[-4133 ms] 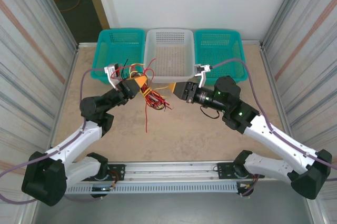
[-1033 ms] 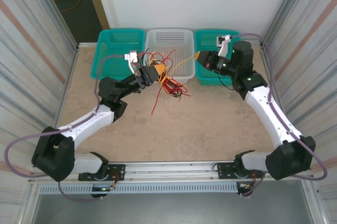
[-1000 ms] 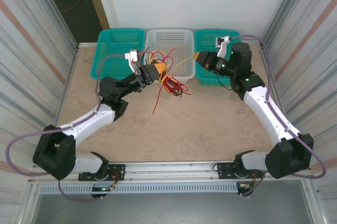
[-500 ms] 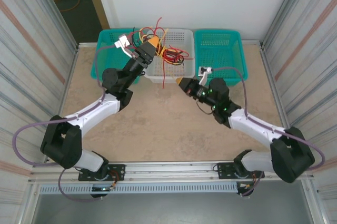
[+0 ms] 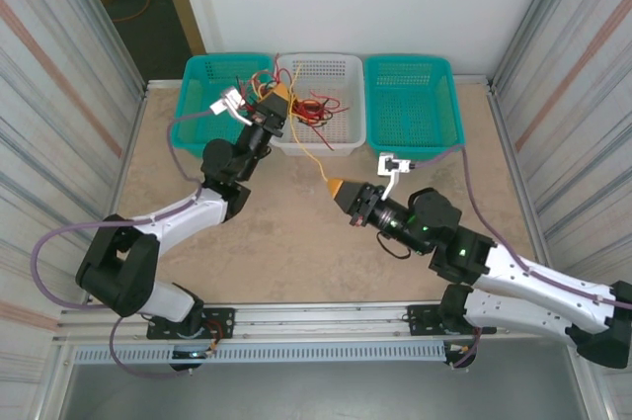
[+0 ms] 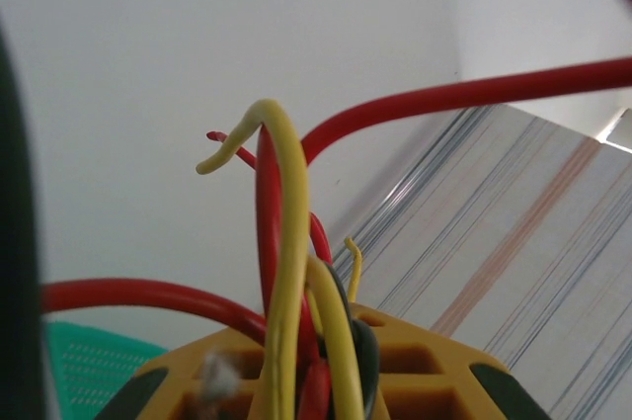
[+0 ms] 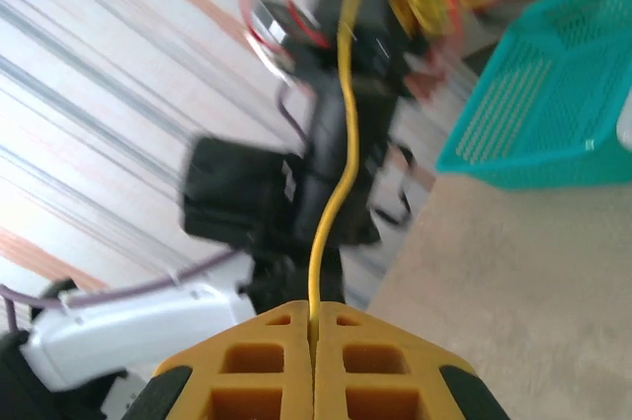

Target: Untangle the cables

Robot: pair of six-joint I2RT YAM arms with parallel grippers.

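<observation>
Beige table [image 5: 286, 252]; three baskets [image 5: 341, 79]; one tangle of cables [image 5: 301, 104]

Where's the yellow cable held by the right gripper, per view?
Top external: yellow cable runs from the bundle down to the right gripper.
Right wrist: rises up the centre from the gripper.
Left wrist: yellow strands; cannot tell which.
Landmark: the bundle in the left gripper.

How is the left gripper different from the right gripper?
The left gripper clamps a bunch of red, yellow and dark cables; the right gripper pinches just one yellow cable. Left sits by the white basket, right over the table. Both are shut, orange-tipped.
</observation>
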